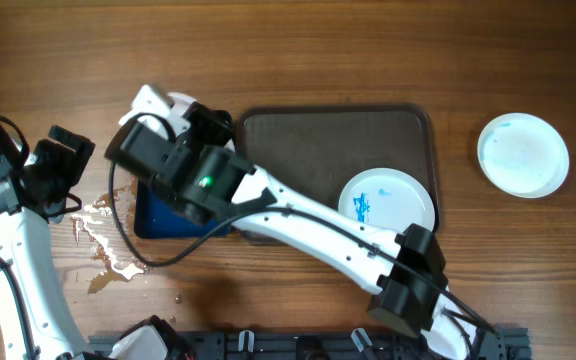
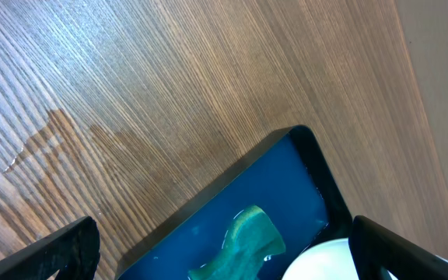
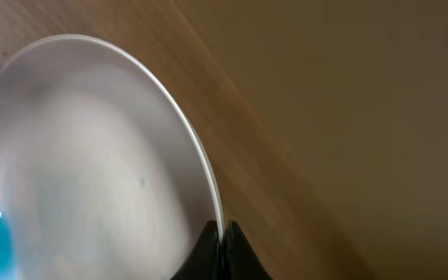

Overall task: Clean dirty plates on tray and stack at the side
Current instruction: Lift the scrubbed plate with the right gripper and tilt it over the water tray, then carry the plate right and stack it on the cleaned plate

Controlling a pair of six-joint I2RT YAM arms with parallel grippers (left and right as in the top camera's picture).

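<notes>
Wood-grain table (image 1: pixel 318 50), wet patch (image 1: pixel 103 245)

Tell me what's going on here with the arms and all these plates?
The right arm's fingers are shut on the rim of a round white plate, holding it by the small deep-blue tray where a green sponge sits. The left arm's fingers are open and hold nothing. One blue-smeared white plate lies in the large dark grey-brown tray; a third white plate sits on the wooden table to its right.
</notes>
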